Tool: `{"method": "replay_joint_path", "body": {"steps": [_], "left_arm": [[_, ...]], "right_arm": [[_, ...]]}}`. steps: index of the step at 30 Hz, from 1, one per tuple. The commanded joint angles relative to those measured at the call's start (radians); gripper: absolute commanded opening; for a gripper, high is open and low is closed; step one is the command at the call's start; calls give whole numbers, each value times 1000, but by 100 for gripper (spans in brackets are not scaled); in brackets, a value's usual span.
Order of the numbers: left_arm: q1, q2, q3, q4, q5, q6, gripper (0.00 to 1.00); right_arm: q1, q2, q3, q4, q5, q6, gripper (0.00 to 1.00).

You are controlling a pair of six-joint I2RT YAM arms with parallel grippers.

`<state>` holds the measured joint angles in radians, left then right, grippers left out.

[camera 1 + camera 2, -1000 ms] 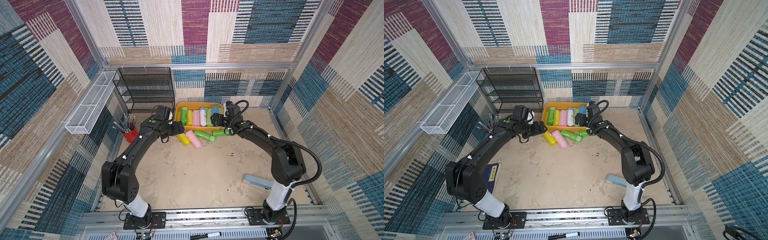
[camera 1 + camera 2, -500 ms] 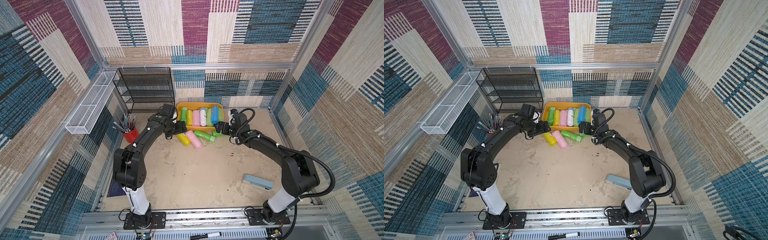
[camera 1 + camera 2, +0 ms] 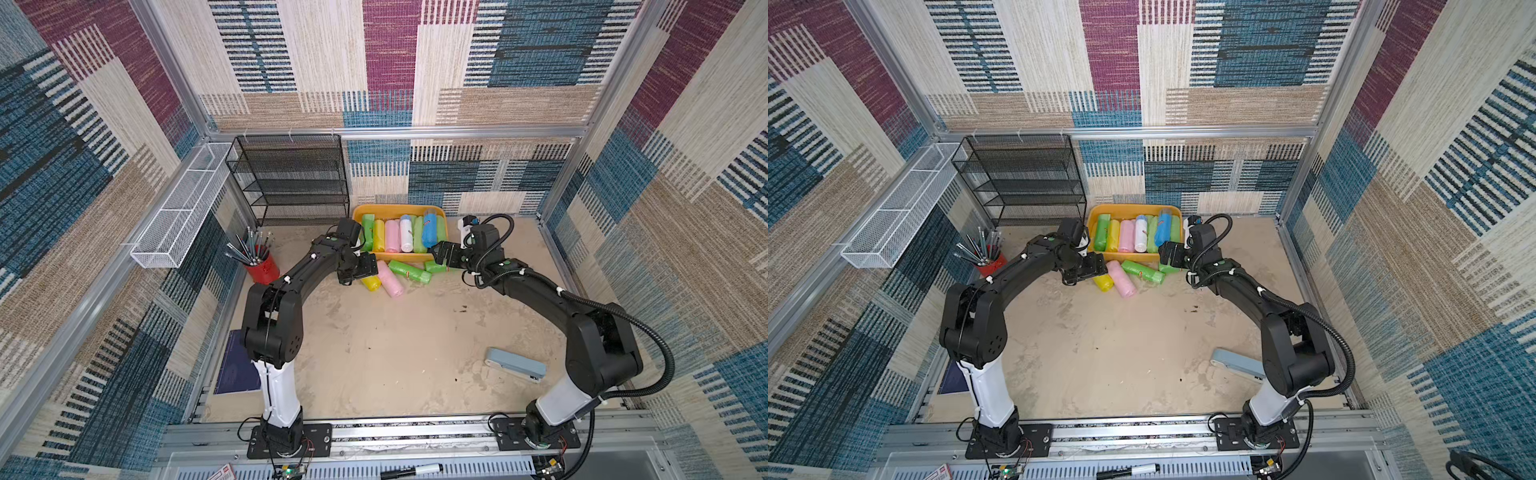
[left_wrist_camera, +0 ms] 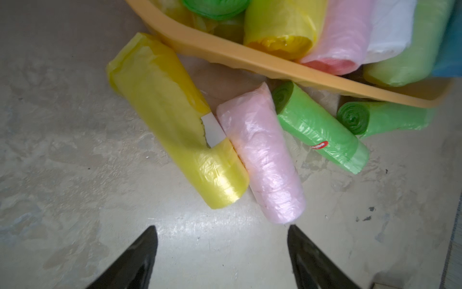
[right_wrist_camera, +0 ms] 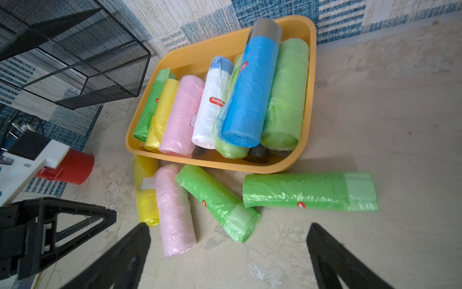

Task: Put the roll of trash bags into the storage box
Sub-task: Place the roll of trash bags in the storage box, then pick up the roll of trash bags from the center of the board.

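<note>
The orange-yellow storage box [image 3: 397, 206] [image 3: 1133, 206] stands against the back wall and holds several rolls, with a blue roll [image 5: 250, 92] lying on top. On the floor in front of it lie loose rolls of trash bags: a yellow roll [image 4: 175, 125] [image 3: 371, 283], a pink roll [image 4: 262, 155] [image 3: 390, 278] and two green rolls [image 5: 217, 200] [image 5: 310, 191]. My left gripper [image 4: 221, 229] [image 3: 360, 268] is open just short of the yellow and pink rolls' near ends, holding nothing. My right gripper [image 5: 228, 227] [image 3: 442, 254] hangs wide open and empty above the green rolls.
A black mesh rack [image 3: 291, 178] stands left of the box, with a white wire basket [image 3: 183, 208] on the left wall. A red pen cup [image 3: 262, 268] is beside my left arm. A grey-blue stapler [image 3: 515, 365] and a dark notebook [image 3: 239, 365] lie nearer the front.
My right gripper has drawn back from over the box, and the blue roll still lies inside it. My left gripper has moved down toward the loose yellow and pink rolls, its jaws slightly narrower.
</note>
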<state>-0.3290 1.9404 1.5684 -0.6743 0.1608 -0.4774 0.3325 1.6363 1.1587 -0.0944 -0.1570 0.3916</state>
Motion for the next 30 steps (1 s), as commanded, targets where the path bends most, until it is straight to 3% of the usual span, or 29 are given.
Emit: {"method": "replay_joint_path", "body": {"steps": [1, 22, 30], "left_arm": [[1, 15, -8, 46, -30, -29, 82], [15, 151, 33, 107, -170, -51, 76], [24, 180, 32, 151, -158, -77, 72]], "right_arm": [[-1, -6, 1, 20, -26, 4, 99], [-3, -6, -56, 32, -106, 53, 99], [-3, -15, -68, 24, -108, 56, 99]]}}
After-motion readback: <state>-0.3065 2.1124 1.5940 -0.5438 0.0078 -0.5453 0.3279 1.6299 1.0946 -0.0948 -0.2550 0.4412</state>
